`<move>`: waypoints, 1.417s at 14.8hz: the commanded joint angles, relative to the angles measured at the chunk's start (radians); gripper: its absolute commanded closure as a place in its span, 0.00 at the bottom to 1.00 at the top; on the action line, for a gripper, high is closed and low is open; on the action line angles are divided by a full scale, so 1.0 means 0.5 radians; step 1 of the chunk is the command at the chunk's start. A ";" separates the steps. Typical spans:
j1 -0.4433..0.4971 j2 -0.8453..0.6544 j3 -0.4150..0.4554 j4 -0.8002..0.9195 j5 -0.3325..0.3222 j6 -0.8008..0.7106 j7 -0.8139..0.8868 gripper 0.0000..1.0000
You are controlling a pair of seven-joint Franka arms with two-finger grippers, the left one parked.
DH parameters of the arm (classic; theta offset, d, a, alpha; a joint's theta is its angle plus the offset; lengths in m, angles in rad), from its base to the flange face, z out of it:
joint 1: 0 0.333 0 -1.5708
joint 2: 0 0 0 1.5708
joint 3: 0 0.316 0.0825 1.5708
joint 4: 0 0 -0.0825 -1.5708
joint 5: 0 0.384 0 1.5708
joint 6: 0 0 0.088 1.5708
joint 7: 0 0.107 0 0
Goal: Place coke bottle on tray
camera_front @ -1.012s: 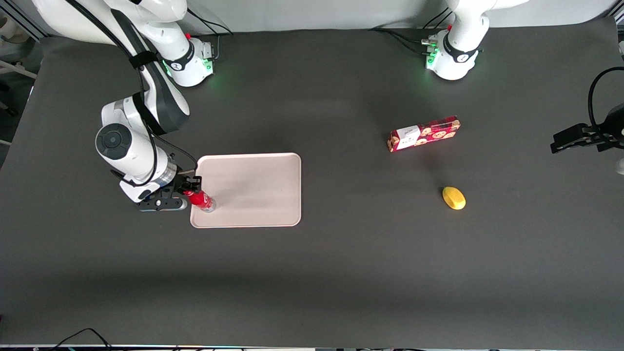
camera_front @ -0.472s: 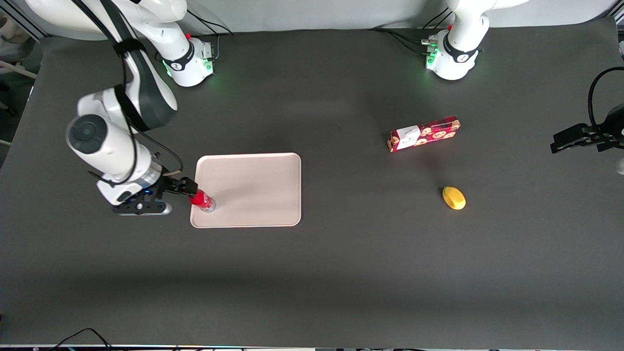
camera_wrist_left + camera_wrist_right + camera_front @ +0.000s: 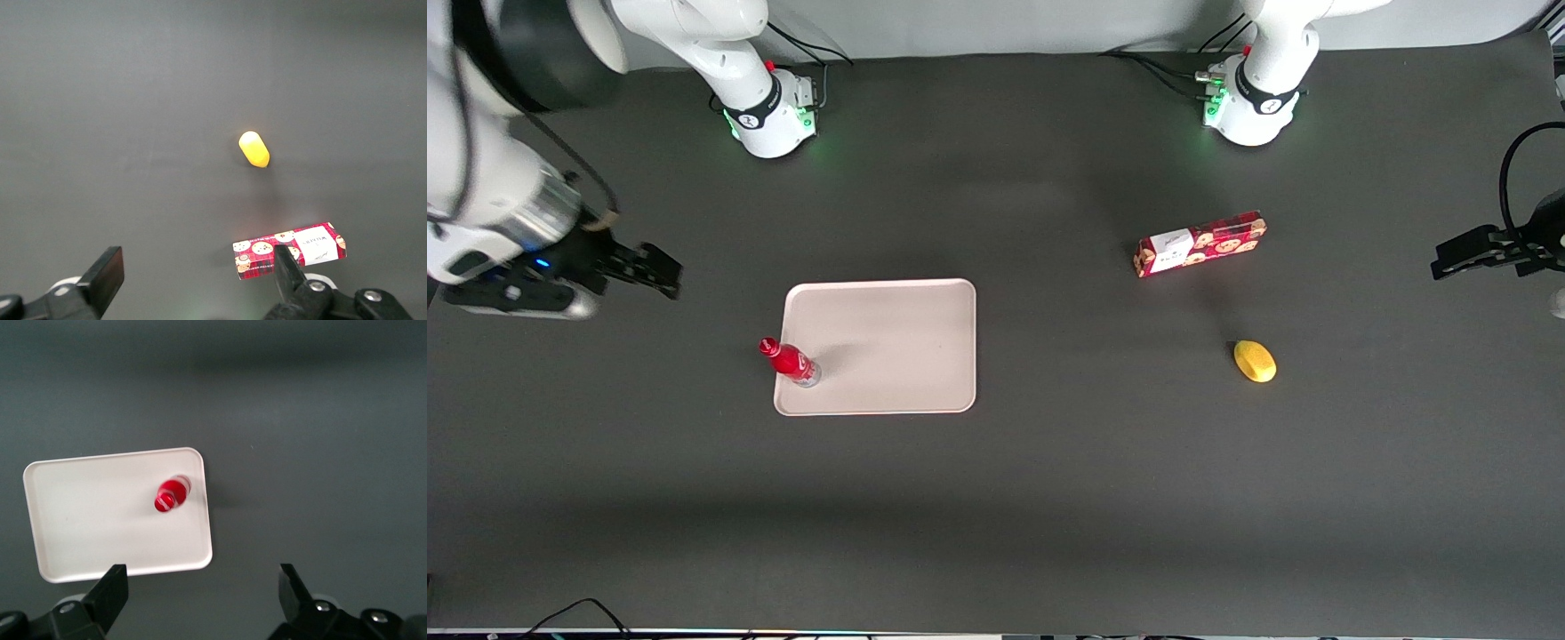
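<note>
Jaws spread wide and holding nothing: gripper (image 3: 660, 271) hanging at the left edge of the front frame, well apart from the coke bottle (image 3: 791, 363) and raised clear of the table. From the wrist camera, fingers (image 3: 110, 597) seen parted with the tray's edge and dark cloth between them. Coke bottle (image 3: 171, 495) standing upright on the tray (image 3: 898, 342), inside the rim close to the corner nearest the working arm's end, red cap up, silvery base down on the pale surface. Tray (image 3: 87, 520) lying flat, left of centre in the front frame. Underneath, a dark grey table cover (image 3: 996, 498), matte and a little creased, running to a pale wall strip along the top of the frame. Toward the parked arm's end, right of centre in the front frame, a red cookie box (image 3: 1200, 244) printed with biscuits and bearing a white label, its writing too small to read. Nearer the front camera than the box, a yellow lemon-like object (image 3: 1254, 361). White script on the bottle not legible.
</note>
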 commanded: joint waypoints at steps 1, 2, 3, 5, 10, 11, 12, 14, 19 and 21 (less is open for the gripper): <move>0.104 -0.235 -0.274 -0.271 0.169 0.080 -0.151 0.00; 0.119 -0.263 -0.329 -0.317 0.166 0.129 -0.139 0.00; 0.162 -0.263 -0.372 -0.327 0.166 0.145 -0.136 0.00; 0.403 -0.242 -0.601 -0.296 0.096 0.145 -0.047 0.00; 0.586 -0.094 -0.848 -0.152 -0.006 0.133 -0.065 0.00; 0.577 -0.082 -0.851 -0.152 -0.006 0.130 -0.086 0.00; 0.540 -0.049 -0.848 -0.149 -0.006 0.130 -0.135 0.00; 0.442 0.007 -0.793 -0.124 0.003 0.127 -0.191 0.00; 0.156 0.032 -0.517 -0.051 0.007 0.103 -0.166 0.00; 0.144 0.007 -0.538 -0.005 0.010 0.017 -0.142 0.00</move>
